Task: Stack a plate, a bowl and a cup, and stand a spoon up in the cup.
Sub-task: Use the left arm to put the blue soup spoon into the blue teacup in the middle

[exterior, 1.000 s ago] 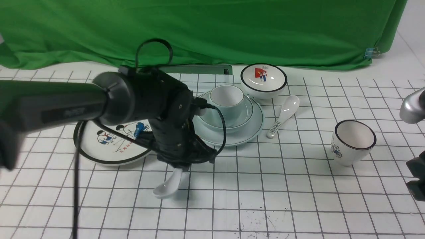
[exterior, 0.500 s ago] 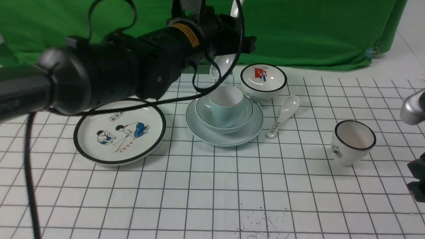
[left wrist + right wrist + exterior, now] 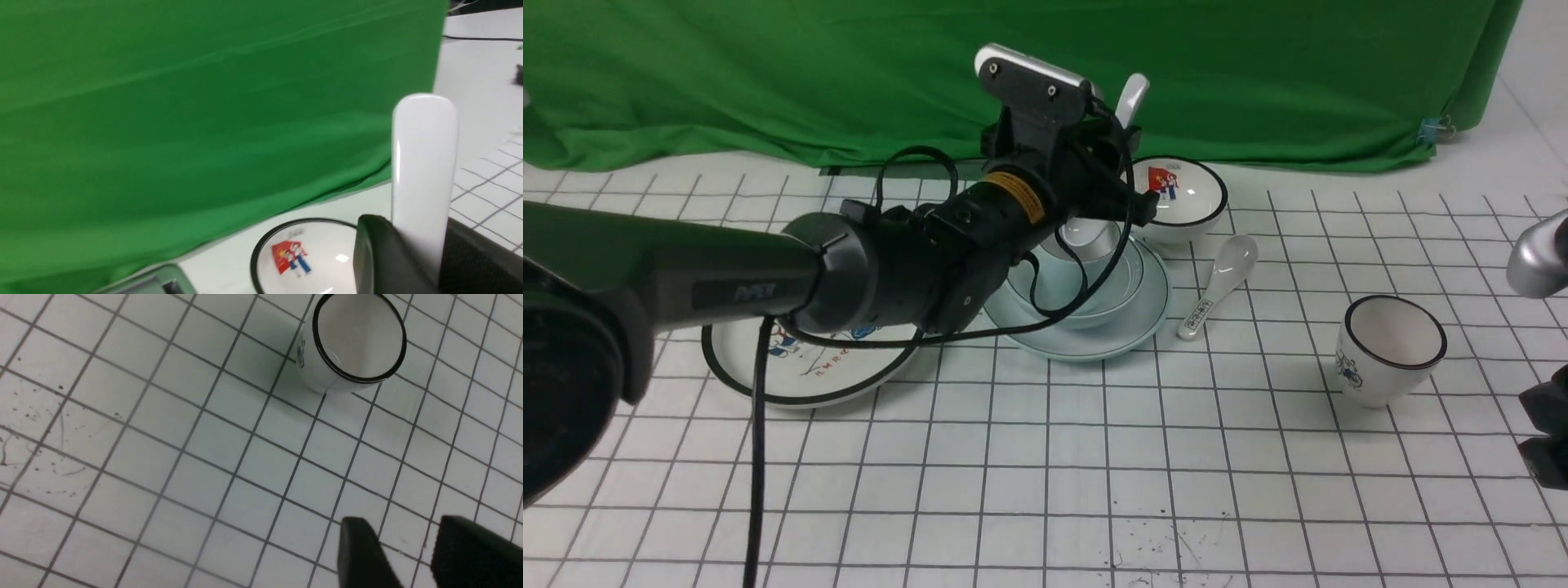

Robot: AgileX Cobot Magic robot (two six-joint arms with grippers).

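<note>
Finds the plate (image 3: 1127, 343) flat on the gridded table (image 3: 1094, 490), with the bowl (image 3: 1123, 298) sitting on it and the cup (image 3: 1086, 273) in the bowl, partly hidden behind the left gripper (image 3: 1112, 151). Counts the stacking as done, going by that. Sees the left gripper clamped on the spoon (image 3: 1133, 91), handle upward and a little tilted, scoop end downward at or just inside the cup's mouth; cannot tell from the front view whether touching the bottom yet. Confirms the grip in the left wrist view, with the spoon (image 3: 423, 163) rising between dark fingers (image 3: 378, 253) pressed to both sides. Leaves, by judgement, only lowering the spoon to rest in the cup, loosening the hold and drawing clear without tipping it. Shows the right gripper (image 3: 408, 555) idle, fingers parted over bare grid, holding nothing, near the black-rimmed cup (image 3: 355, 339) and well apart from the stack.
</note>
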